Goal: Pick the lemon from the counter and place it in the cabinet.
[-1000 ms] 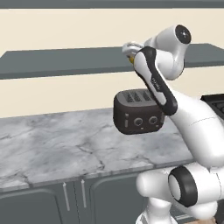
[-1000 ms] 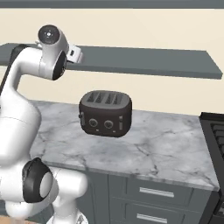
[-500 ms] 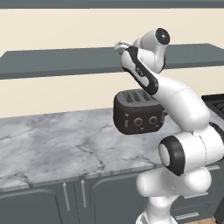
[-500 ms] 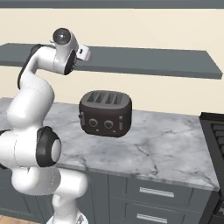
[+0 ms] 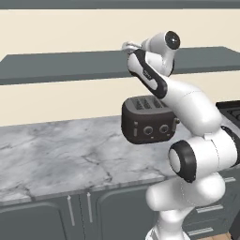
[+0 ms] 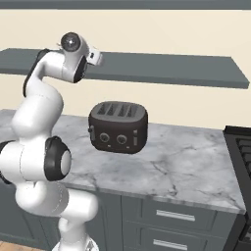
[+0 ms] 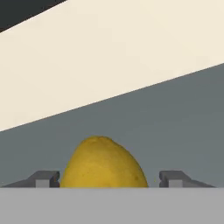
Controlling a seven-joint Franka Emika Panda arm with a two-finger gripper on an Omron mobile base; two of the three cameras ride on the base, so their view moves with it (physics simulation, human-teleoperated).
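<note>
Hand view: the lemon [image 7: 103,162] is sitting low in the middle, between the two dark fingertips [image 7: 43,178], with a clear gap showing on each side of it.
Claw: the claw [image 7: 109,179] is standing wide, its jaws apart from the lemon on both sides and not pressing it.
Lemon: it is lying on the flat dark grey surface of the cabinet [image 7: 175,127], with the cream wall [image 7: 109,57] rising behind that surface; whether the fruit is touching the shelf cannot be told for sure, as its underside is cut off by the bottom of the view.
Cabinet: in the left base view the cabinet [image 5: 56,65] is running as a long grey shelf across the wall, and the claw [image 5: 127,47] is reaching over its top near the middle of its length.
Arm: in the right base view the hand [image 6: 93,56] is hovering at the front edge of the cabinet [image 6: 171,71], toward its left part.
Toaster: the dark toaster [image 5: 147,123] is standing on the desk [image 5: 56,159] well below the cabinet, almost under the spot where the hand is working; in the right base view the toaster [image 6: 118,127] is sitting below the cabinet and to the right of the arm.
Desk: the marble desk [image 6: 186,166] is stretching along below the cabinet, with dark grey doors [image 5: 42,220] under its front edge.
Stove: a dark stove [image 6: 240,147] is showing below the right end of the cabinet.
</note>
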